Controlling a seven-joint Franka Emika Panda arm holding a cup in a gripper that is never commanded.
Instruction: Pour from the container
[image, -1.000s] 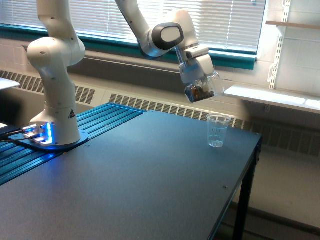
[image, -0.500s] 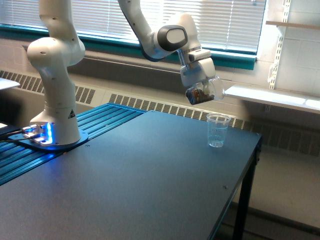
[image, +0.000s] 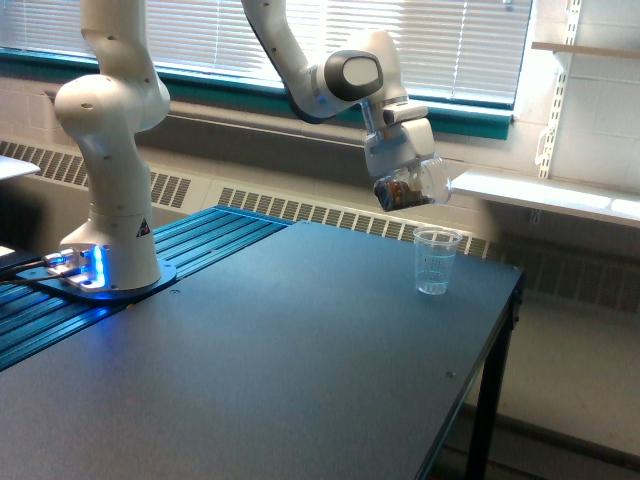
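Above the dark table (image: 300, 340): white gripper (image: 402, 178) clamped on tilted clear rounded glass container (image: 415, 185), brown contents inside, held over small tapered clear plastic cup (image: 436, 261).

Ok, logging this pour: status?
Gripper shut on container, tilted, dark contents inside. Plastic cup upright on table below. Nothing between them.

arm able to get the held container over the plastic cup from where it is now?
Probably yes. The pincer holds the container tilted in the air, above the plastic cup and slightly to the exterior view's left. Nothing stands between them on the table.
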